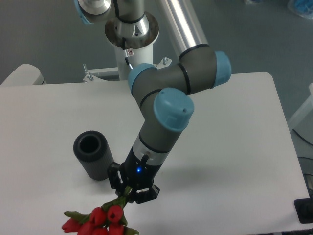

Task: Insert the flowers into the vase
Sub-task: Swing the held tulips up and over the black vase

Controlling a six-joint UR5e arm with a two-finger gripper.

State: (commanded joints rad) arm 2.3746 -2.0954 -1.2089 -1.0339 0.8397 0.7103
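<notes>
The gripper (128,191) has its fingers (117,180) closed around the green stems of the flowers (100,218), whose red buds hang below it toward the surface's (234,147) front edge. The vase (93,154) stands just beside it, mouth open.

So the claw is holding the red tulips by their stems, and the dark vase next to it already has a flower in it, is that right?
Not quite. The camera view shows the vase with an empty mouth; no flower is in it. The rest holds: the claw grips the red tulips by their stems, beside the dark vase.
</notes>
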